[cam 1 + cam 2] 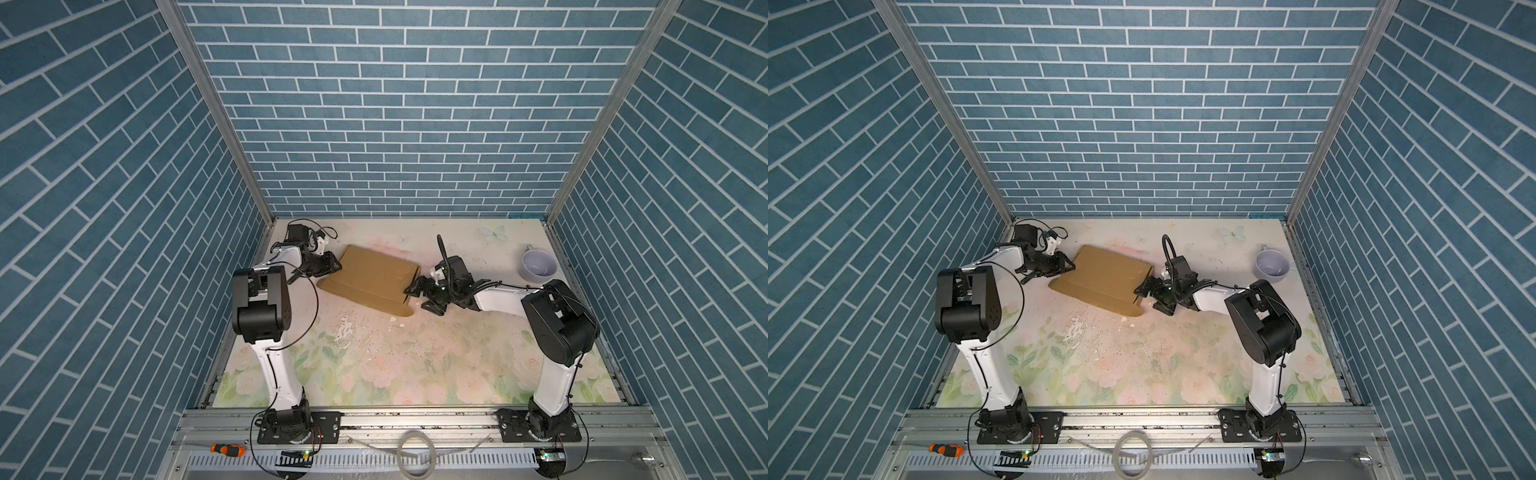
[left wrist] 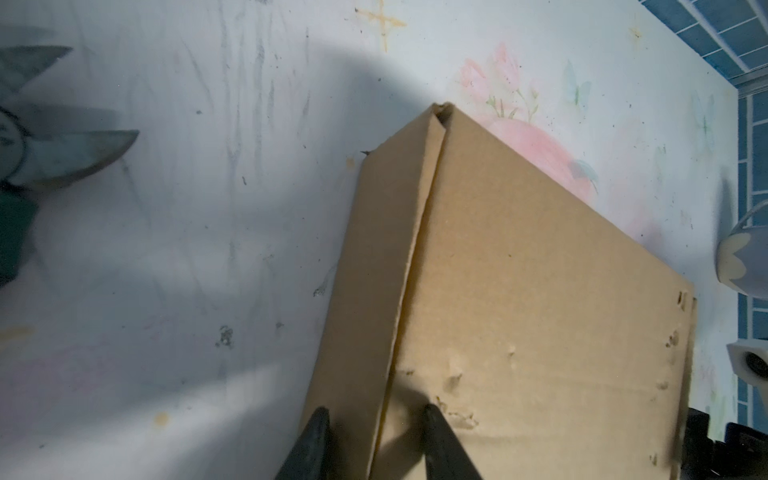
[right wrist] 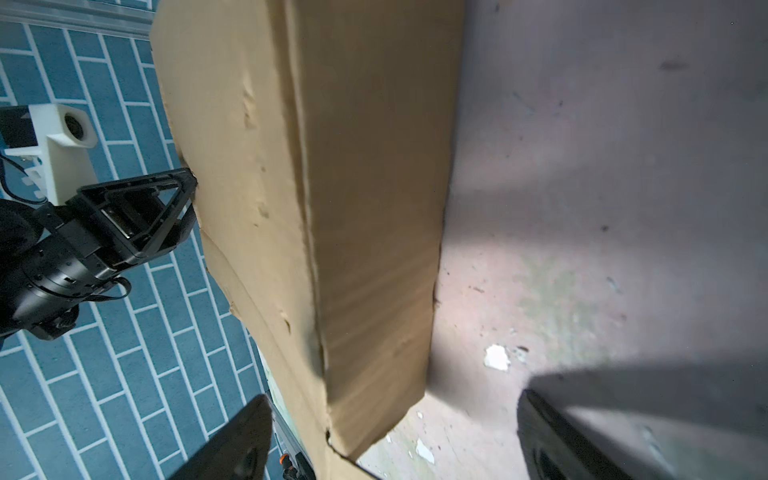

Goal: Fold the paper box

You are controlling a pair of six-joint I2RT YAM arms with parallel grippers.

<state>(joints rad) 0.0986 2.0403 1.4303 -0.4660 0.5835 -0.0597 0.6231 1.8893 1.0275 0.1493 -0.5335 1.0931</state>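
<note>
We see the box (image 1: 370, 278) in plain brown with no print, darker on its shaded side. The bench (image 1: 415, 365) carries a pale floral pattern: pink roses and green leaves on cream, a light blue butterfly (image 1: 492, 233) near the back, and rough white patches (image 1: 345, 328) near the middle. The walls (image 1: 415, 104) show a blue brick pattern with white joints. The cup (image 1: 538, 266) is pale lavender. The left arm (image 1: 278, 365) and right arm (image 1: 557, 382) are white with black joints. The left tool (image 2: 376, 436) and right tool (image 3: 399, 440) are black. The screwdriver (image 1: 226, 449) has an orange and black handle.
</note>
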